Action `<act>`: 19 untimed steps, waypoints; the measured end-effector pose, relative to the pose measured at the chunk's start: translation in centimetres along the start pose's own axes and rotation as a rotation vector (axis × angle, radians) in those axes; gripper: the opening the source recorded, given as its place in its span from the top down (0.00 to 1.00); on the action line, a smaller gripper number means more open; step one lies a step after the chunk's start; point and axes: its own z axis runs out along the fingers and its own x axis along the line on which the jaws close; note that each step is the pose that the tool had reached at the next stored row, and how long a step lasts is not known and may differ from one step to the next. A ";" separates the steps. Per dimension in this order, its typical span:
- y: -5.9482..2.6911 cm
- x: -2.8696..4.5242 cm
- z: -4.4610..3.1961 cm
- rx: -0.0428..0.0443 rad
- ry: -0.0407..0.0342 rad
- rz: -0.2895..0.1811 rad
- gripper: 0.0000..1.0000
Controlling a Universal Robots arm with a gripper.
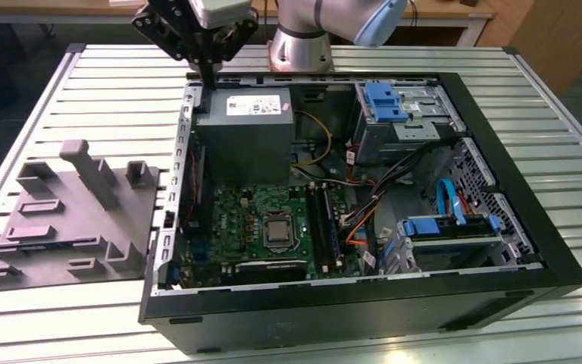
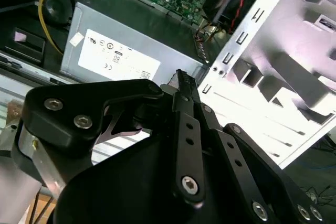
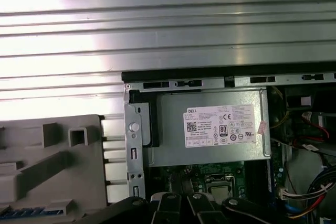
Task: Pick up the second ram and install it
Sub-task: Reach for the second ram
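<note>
My gripper [image 1: 207, 76] hangs over the back left corner of the open computer case [image 1: 493, 250], above the grey power-supply box [image 1: 245, 133]. Its black fingers [image 2: 182, 85] are pressed together, shut, with nothing seen between them. A thin blue strip [image 3: 23, 212] lies in a slot of the grey holder [image 1: 69, 220] on the table, on the exterior view's left; I cannot tell whether it is the second ram. The green motherboard [image 1: 255, 220] with its long black slots [image 1: 321, 220] lies in the case, nearer the front than the power supply.
The case wall [image 3: 134, 145] stands between the holder and the power supply. Cables [image 1: 317, 140] and blue drive brackets [image 1: 384, 102] crowd the case on the exterior view's right. The ribbed metal table [image 1: 119, 98] surrounds the case.
</note>
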 end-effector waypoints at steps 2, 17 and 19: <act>0.00 0.41 0.00 -0.0001 0.0000 0.000 0.90; -0.01 3.87 -0.01 -0.0004 -0.0005 0.000 0.90; -0.01 4.36 -0.02 -0.0003 -0.0004 0.000 0.90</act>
